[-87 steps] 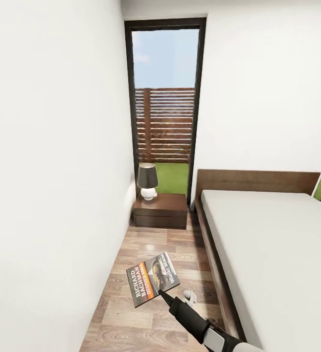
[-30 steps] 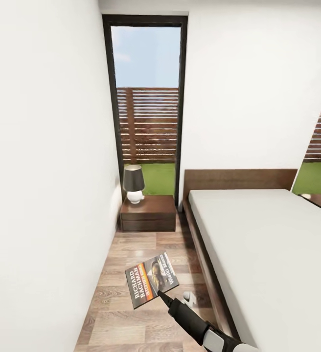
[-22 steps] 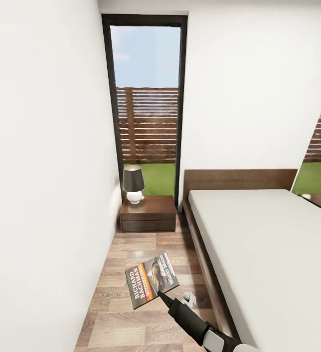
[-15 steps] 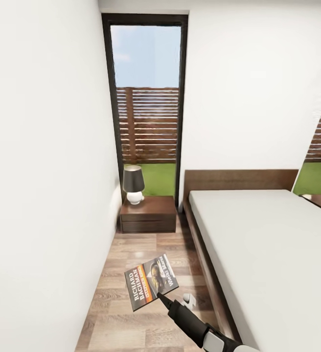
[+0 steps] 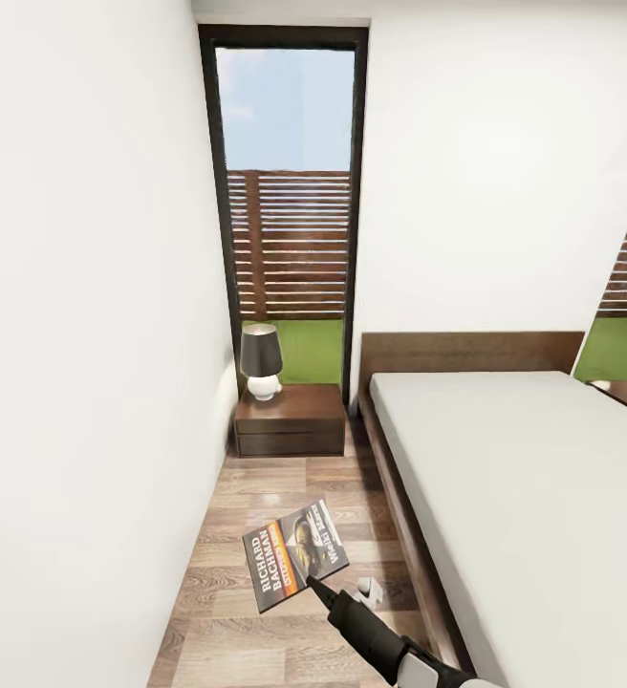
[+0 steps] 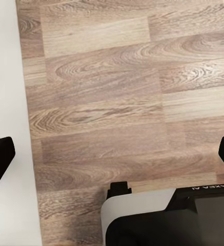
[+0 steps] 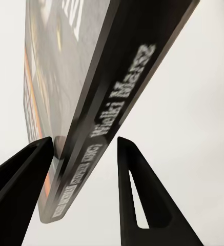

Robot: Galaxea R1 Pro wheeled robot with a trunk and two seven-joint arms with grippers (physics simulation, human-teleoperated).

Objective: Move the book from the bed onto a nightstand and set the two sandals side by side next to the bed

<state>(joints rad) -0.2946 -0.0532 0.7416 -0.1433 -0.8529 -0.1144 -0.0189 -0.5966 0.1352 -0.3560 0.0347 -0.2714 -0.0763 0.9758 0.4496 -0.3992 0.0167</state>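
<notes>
- Right gripper [image 5: 312, 583]: its arm is cut off at the head view's lower edge; its black fingers [image 7: 142, 205] grip the book [image 5: 294, 554] at one lower corner, spine [image 7: 112, 102] between them, lettering blurred.
- Book: held in the air over the wood-plank floor [image 5: 275, 487], between the white wall [image 5: 84, 382] and the bed [image 5: 514, 478], well short of the nightstand [image 5: 290, 420]. Cover faces up; long axis runs obliquely, the far end tilted toward the bed frame. "RICHARD BACHMAN" and "Wielki Marsz" are readable; the rest is too small.
- Against the frame half a second earlier: book and right gripper sit slightly lower in the head view; nightstand, table lamp [image 5: 261, 361] and window [image 5: 290, 191] are unchanged.
- Left gripper [image 6: 112, 159]: fingers spread wide, empty, over bare planks; both fingertips cut by the frame's edges.
- Bed: its far side is cut off.
</notes>
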